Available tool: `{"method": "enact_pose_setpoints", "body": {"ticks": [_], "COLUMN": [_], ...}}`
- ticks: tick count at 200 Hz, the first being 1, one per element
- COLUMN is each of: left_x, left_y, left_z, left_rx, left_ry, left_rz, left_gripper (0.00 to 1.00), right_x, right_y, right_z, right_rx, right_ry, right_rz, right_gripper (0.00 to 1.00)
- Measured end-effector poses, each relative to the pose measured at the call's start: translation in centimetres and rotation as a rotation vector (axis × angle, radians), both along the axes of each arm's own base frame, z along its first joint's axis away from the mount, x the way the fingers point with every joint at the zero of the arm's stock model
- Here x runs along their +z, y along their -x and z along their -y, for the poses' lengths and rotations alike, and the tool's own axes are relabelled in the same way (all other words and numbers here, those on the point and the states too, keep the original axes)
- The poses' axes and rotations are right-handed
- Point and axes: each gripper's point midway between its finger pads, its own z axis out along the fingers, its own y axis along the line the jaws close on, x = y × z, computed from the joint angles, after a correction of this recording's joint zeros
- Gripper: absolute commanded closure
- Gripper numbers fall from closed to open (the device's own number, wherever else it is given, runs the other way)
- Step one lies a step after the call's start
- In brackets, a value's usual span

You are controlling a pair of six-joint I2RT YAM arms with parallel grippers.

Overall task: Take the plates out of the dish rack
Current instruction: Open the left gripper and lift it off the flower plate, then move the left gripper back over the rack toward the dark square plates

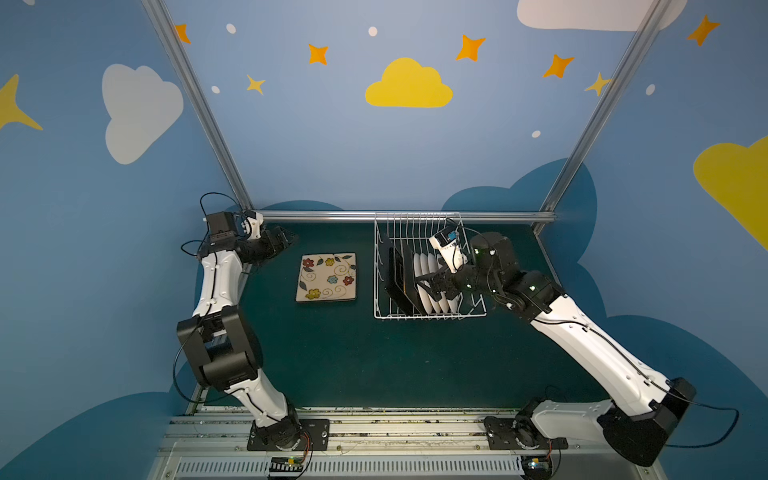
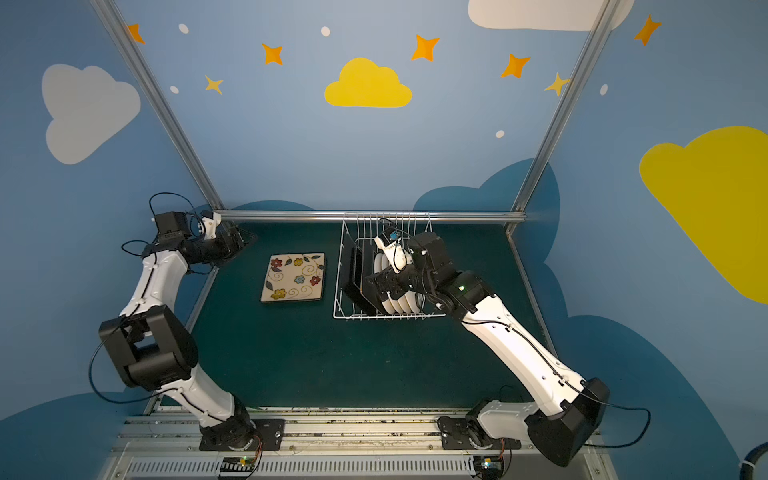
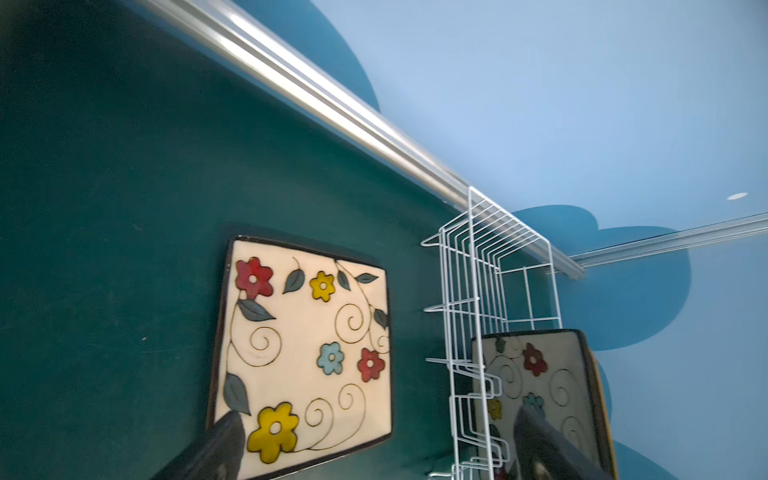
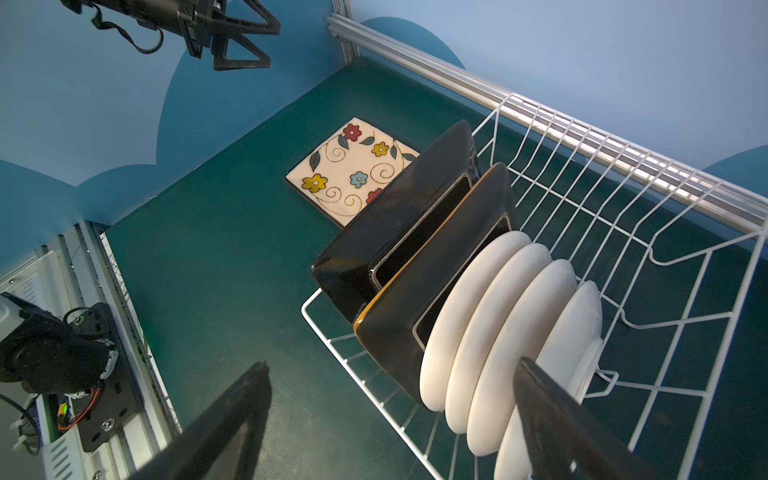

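The flowered square plate (image 1: pixel 327 277) lies flat on the bench (image 1: pixel 332 365), beside the dish rack (image 1: pixel 415 317). The left hand (image 4: pixel 259 43) is wide and empty. The right hand (image 4: pixel 390 365) hangs wide above the round plates (image 4: pixel 490 316), seemingly to straddle one.

One square plate (image 1: pixel 327 277), cream with coloured flowers, lies flat and face up on the table, just beside the dish rack (image 1: pixel 417 317). In this white wire rack, two black-backed square plates (image 4: pixel 399 216) stand on edge, and close against them four round white plates (image 4: pixel 478 307).
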Motion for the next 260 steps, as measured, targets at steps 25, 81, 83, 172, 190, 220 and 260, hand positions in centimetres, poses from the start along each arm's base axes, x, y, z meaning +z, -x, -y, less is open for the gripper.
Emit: {"method": "enact_pose_setpoints", "body": {"ticks": [25,81,83,172,190,220,260], "left_x": [3.1,10.4,10.6,7.4,6.9,6.6,4.1], "left_y": [2.0,8.2,8.5,13.3,13.4,13.3,12.8], "left_z": [3.0,9.3,9.5,16.8,17.8,19.3,22.3], "left_rx": [-0.035,-0.134,-0.137,-0.244,-0.242,-0.237,-0.262], "left_ry": [-0.004,-0.075,-0.08,-0.134,-0.133,-0.126,-0.119], "left_rz": [0.054,0.237,0.243,0.191,0.17,0.149,0.06], "left_gripper": [0.01,0.01,0.01,0.02,0.02,0.04,0.07], "right_x": [0.3,1.4,1.4,0.8,0.7,0.5,0.2], "right_y": [0.2,1.0,1.0,0.9,1.0,1.4,1.6], "right_z": [0.1,1.2,1.2,3.0,3.5,4.2,4.4], "right_rx": [-0.002,-0.018,-0.019,-0.082,-0.104,-0.125,-0.145], "right_ry": [-0.003,-0.024,-0.024,0.026,0.025,0.014,0.004], "right_rz": [0.008,0.043,0.043,0.083,0.084,0.073,0.04], "right_gripper": [0.09,0.09,0.09,0.09,0.09,0.09,0.09]}}
